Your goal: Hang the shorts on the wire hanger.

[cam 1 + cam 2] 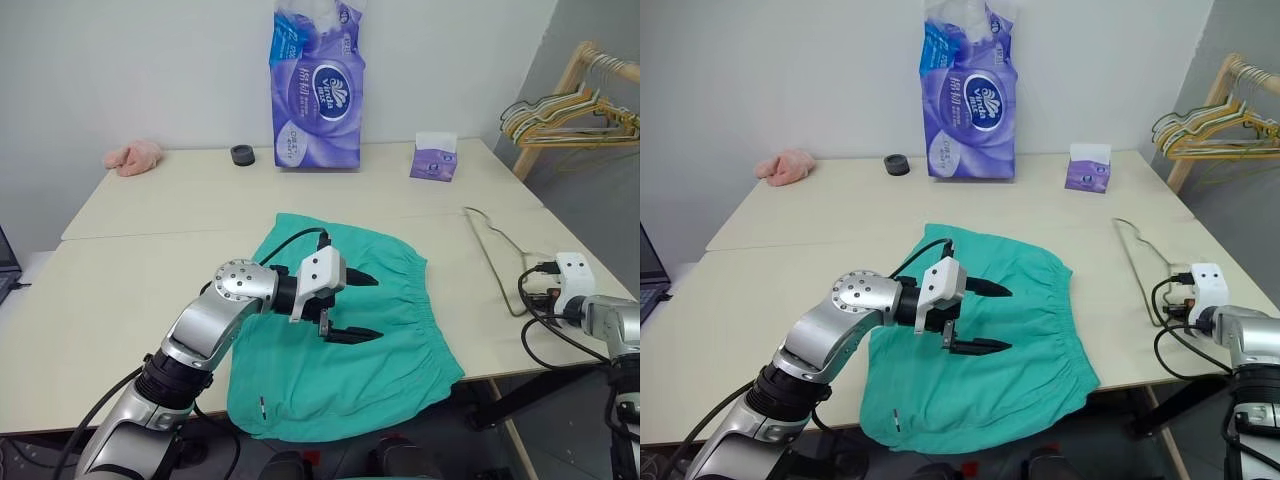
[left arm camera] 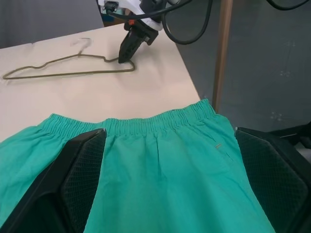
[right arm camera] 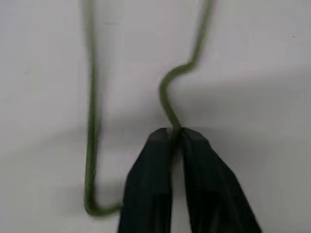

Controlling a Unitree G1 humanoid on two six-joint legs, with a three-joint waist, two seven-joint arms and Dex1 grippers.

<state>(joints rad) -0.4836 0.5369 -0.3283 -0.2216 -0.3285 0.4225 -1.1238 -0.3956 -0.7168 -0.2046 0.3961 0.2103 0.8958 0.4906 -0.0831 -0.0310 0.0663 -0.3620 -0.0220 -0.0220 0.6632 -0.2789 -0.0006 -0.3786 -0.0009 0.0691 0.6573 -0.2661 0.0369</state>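
Observation:
The teal-green shorts (image 1: 345, 350) lie flat on the table, their lower edge hanging over the table's front edge. In the left wrist view their gathered waistband (image 2: 146, 124) faces the wire hanger. My left gripper (image 1: 358, 306) hovers just above the middle of the shorts, open, with nothing between its black fingers (image 2: 77, 179). The wire hanger (image 2: 63, 74), thin and olive-grey, lies flat on the table to the right of the shorts. My right gripper (image 3: 173, 132) is shut on the hanger's wire (image 3: 91, 97) near one bent corner, by the table's right edge.
At the back of the table stand a tall purple tissue pack (image 1: 317, 90), a small purple tissue box (image 1: 434, 157), a black roll (image 1: 242, 155) and a pink fluffy cloth (image 1: 133, 155). A wooden rack with pale hangers (image 1: 570, 110) stands beyond the right edge.

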